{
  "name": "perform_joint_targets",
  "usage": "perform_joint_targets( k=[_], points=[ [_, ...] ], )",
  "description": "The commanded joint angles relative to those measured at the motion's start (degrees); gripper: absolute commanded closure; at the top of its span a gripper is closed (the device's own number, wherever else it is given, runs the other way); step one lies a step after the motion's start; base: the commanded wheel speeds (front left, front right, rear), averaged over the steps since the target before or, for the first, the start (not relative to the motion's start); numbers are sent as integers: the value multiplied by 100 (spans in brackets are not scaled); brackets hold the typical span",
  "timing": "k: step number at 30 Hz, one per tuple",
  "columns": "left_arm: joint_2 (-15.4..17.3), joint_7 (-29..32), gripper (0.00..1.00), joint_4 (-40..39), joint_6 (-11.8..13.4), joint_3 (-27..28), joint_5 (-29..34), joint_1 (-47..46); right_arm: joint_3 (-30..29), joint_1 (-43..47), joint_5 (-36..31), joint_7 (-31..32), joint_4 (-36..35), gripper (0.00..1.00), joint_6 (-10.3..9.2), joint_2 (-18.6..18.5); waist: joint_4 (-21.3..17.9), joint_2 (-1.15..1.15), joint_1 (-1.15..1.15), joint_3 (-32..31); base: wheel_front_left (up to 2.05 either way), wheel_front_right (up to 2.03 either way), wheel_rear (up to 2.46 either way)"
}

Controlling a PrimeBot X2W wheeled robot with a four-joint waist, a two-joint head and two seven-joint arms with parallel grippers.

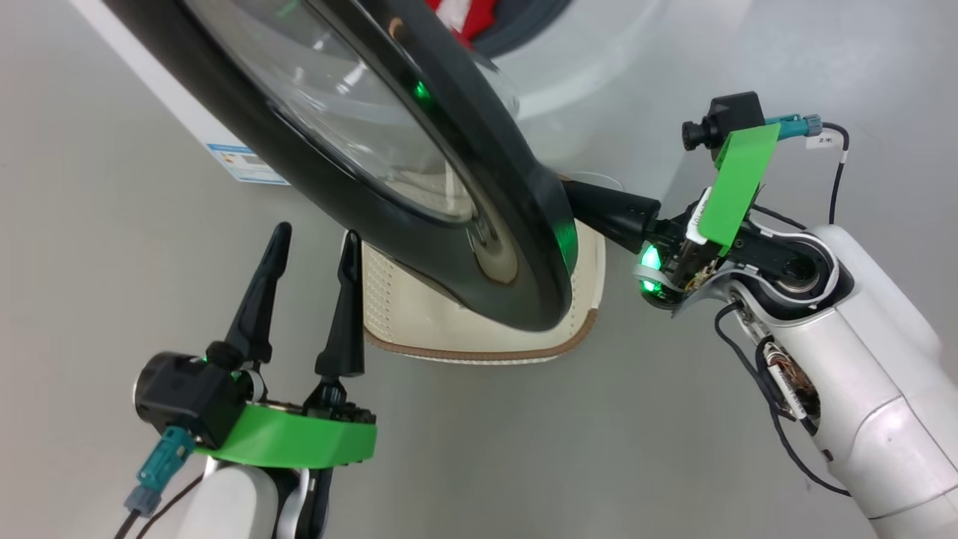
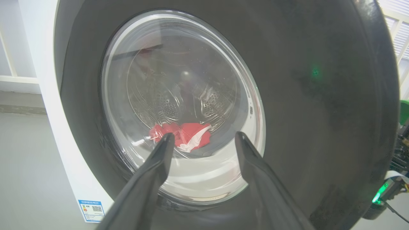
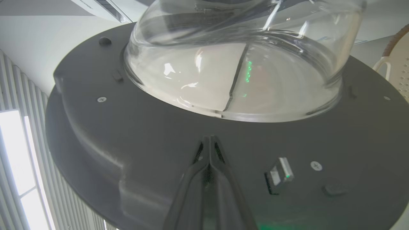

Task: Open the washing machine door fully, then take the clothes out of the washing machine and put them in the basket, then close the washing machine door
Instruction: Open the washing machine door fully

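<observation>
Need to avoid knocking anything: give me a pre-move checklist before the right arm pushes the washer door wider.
1. Washing machine door fully open: not ok, only part-way.
2. Right gripper shut, tips at the door's inner face: ok.
3. Left gripper out of the door's path: not ok, open, facing its outer side.
4. Basket clear of the swing: cannot tell; it sits under the door's lower edge.
5. Clothes inside the washing machine: ok.
</observation>
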Motion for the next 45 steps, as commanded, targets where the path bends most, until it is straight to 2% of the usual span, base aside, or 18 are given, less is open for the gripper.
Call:
perform_joint_targets(
  k=[1, 23, 45],
  points=[
    [105, -27, 0, -115, 41, 162, -68, 92, 81, -17, 71, 32, -252, 100, 47, 231, 173, 0, 0, -159, 0, 0, 0],
    [105, -27, 0, -11, 91, 145, -179, 441, 614, 653, 167, -2, -384, 100, 47, 147, 867, 0, 0, -873, 0, 0, 0],
    [105, -27, 0, 76, 142, 136, -282, 659, 1109, 894, 418, -162, -530, 100, 47, 61, 1750, 0, 0, -1122, 0, 0, 0]
  ],
)
